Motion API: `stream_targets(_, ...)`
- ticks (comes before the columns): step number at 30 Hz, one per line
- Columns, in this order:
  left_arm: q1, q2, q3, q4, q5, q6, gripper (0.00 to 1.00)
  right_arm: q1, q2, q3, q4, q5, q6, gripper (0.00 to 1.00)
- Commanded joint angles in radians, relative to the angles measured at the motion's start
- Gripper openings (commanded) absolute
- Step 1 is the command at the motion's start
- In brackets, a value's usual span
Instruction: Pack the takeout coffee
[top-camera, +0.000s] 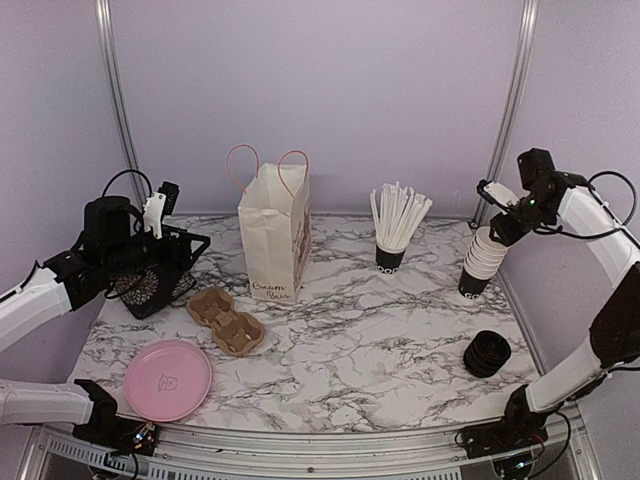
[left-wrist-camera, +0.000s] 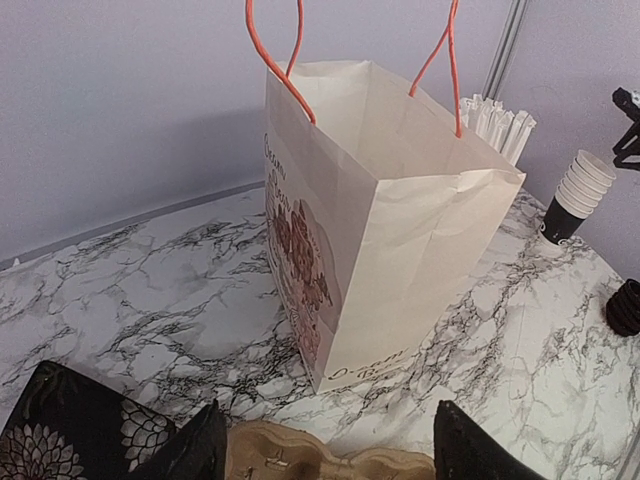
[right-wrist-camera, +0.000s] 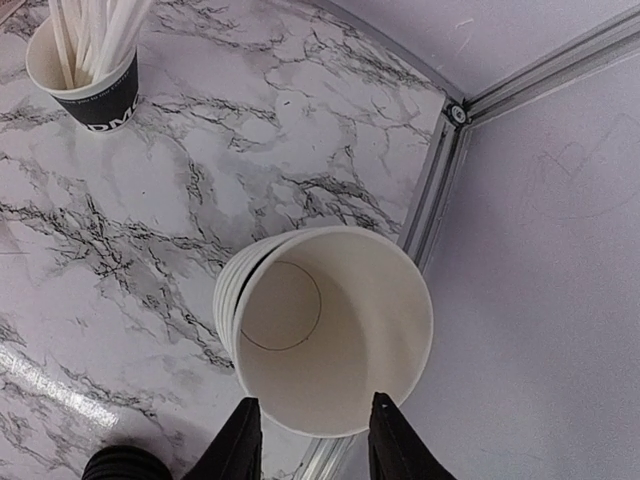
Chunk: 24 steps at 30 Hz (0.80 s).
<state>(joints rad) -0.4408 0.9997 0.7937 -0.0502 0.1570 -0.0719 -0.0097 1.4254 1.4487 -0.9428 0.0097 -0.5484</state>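
Black paper cup (top-camera: 389, 258): white straws (top-camera: 400, 215) upright | left gripper (left-wrist-camera: 328, 425): jaws wide apart | right gripper (right-wrist-camera: 314, 415): jaws parted over nested cream-lined cup stack (right-wrist-camera: 325, 330)

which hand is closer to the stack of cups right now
Right. The right hand is right at the open top of the stack of cups, fingers either side of the rim. The left hand is far off on the other side, beyond the paper bag.

Left wrist view: cup carrier (left-wrist-camera: 320, 462) cut by bottom edge; black patterned item (left-wrist-camera: 70, 435) cropped at corner; lid stack (left-wrist-camera: 627, 307) half off right edge. Right wrist view: straw cup (right-wrist-camera: 88, 80) cut by top edge, lettering partial. Top view: paper bag (top-camera: 272, 245) print readable.
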Motion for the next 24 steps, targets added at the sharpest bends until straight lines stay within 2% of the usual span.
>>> stream_targets(1,-0.007,-0.013,0.002,0.016,0.000,-0.006,0.72,-0.019,0.024,0.018,-0.035,-0.062,0.019,0.37)
stream_targets(5,-0.008,-0.012,0.000,0.015,0.000,-0.005,0.72,-0.019,0.034,0.012,-0.030,-0.089,0.017,0.43)
stream_targets(9,-0.009,-0.010,0.000,0.016,0.000,-0.005,0.72,-0.019,0.060,0.009,-0.019,-0.105,0.004,0.42)
stream_targets(21,-0.013,-0.012,-0.001,0.015,-0.002,-0.001,0.72,-0.019,0.143,0.061,-0.013,-0.107,-0.010,0.17)
stream_targets(24,-0.013,-0.010,-0.001,0.015,-0.002,-0.001,0.72,-0.020,0.140,0.062,-0.013,-0.107,-0.011,0.16)
